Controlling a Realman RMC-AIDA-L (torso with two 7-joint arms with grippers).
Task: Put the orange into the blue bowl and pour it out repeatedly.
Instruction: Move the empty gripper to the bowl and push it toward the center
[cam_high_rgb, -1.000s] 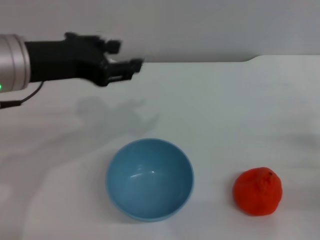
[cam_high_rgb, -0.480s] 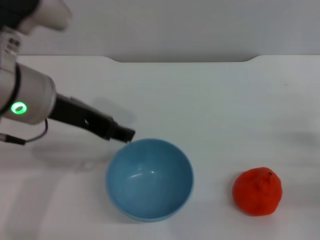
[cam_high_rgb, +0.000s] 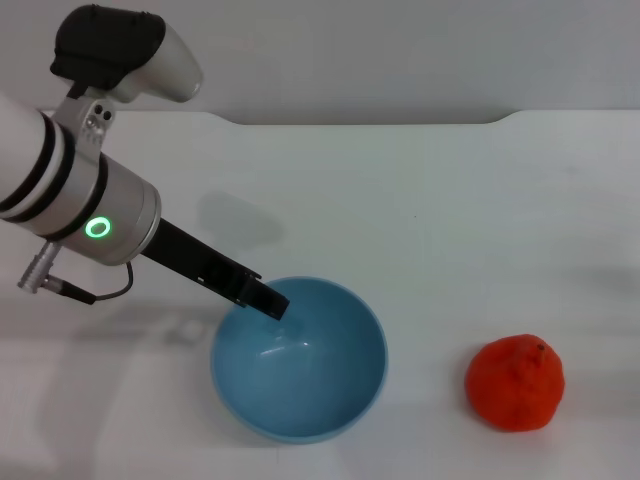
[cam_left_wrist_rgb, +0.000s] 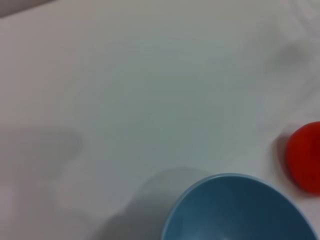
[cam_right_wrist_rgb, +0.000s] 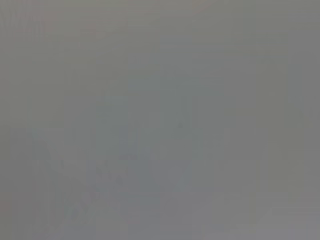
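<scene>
On the big white table (cam_high_rgb: 450, 200) sit two things: one bowl and one fruit. Reaching in from the left side is one arm, silver and black, with a green light. Its left gripper (cam_high_rgb: 268, 300) pokes over the rim of the round, shiny light-blue bowl (cam_high_rgb: 299, 358), at the side nearest that arm. I cannot tell how its jaws stand. One small, lumpy red-orange fruit (cam_high_rgb: 516, 383) rests on the table, apart from the bowl, on the right.
</scene>
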